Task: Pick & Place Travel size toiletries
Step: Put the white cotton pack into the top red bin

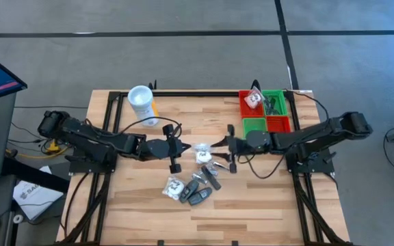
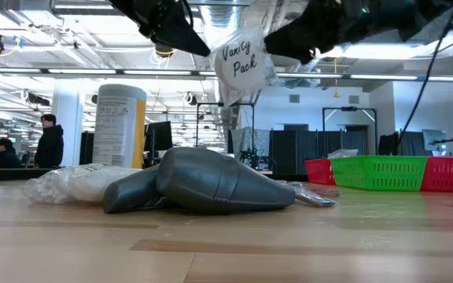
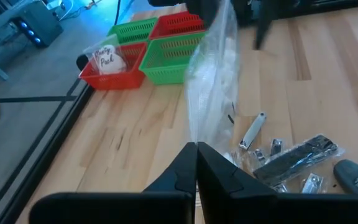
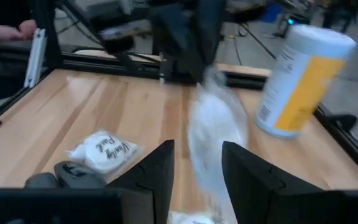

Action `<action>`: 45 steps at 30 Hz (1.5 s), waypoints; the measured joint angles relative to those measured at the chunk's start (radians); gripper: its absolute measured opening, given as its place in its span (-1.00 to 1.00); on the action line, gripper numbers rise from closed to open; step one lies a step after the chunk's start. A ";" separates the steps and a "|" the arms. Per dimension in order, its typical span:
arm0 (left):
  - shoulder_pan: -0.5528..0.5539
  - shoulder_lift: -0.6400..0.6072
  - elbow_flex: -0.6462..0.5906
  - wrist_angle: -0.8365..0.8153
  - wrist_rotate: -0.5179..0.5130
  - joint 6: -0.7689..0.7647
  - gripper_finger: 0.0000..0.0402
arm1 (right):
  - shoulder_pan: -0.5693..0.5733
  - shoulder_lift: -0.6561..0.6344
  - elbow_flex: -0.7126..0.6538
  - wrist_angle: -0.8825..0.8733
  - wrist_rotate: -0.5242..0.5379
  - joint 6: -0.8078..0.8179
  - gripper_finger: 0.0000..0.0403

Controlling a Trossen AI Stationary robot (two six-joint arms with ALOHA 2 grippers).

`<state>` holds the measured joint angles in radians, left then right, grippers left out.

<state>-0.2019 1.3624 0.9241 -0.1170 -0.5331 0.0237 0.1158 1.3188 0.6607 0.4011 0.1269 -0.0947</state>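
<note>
Now, going from the left of the high view, the white canister (image 1: pixel 142 104) with the yellow label stands at the table's (image 1: pixel 135 212) far left. Next comes our left gripper (image 1: pixel 176 147), shut, pinching one edge of a clear-wrapped packet (image 2: pixel 244 60) marked "Vanity Pack", which hangs in the air over mid-table. Just to the right, our right gripper (image 1: pixel 228 147) faces it with fingers partly spread; in its wrist view the packet (image 4: pixel 215 140) hangs just beyond the gap, and we cannot tell whether it touches either finger.

To do this handover well, we judge that the right gripper should close on the packet's body before the left lets go, since the limp film will sag and swing.

Below the grippers, the remaining toiletries (image 1: pixel 195 190) lie loose in a cluster: white packets, dark little tubes and some small metal pieces. At the far right, the red and green bins (image 1: pixel 265 113) sit together, one red compartment already holding a packet (image 3: pixel 107 60).

The table is pale wooden planking in a black frame; beyond it lies a large open workroom with people at the far left.
</note>
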 joint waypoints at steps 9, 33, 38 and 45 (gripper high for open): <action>-0.001 0.000 0.000 -0.009 0.006 0.002 -1.00 | 0.011 0.111 0.139 -0.064 0.001 -0.073 -0.38; -0.001 0.000 -0.017 -0.025 0.008 -0.002 -1.00 | 0.000 0.092 0.182 -0.250 0.089 -0.037 -1.00; -0.001 0.000 -0.017 -0.024 0.008 -0.002 -1.00 | 0.000 0.092 0.182 -0.253 0.092 -0.036 -1.00; -0.001 0.000 -0.017 -0.022 0.008 -0.002 -1.00 | 0.000 0.062 0.181 -0.290 0.092 -0.036 -1.00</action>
<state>-0.2031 1.3628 0.9070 -0.1386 -0.5255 0.0219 0.1158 1.3810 0.8421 0.1115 0.2186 -0.1304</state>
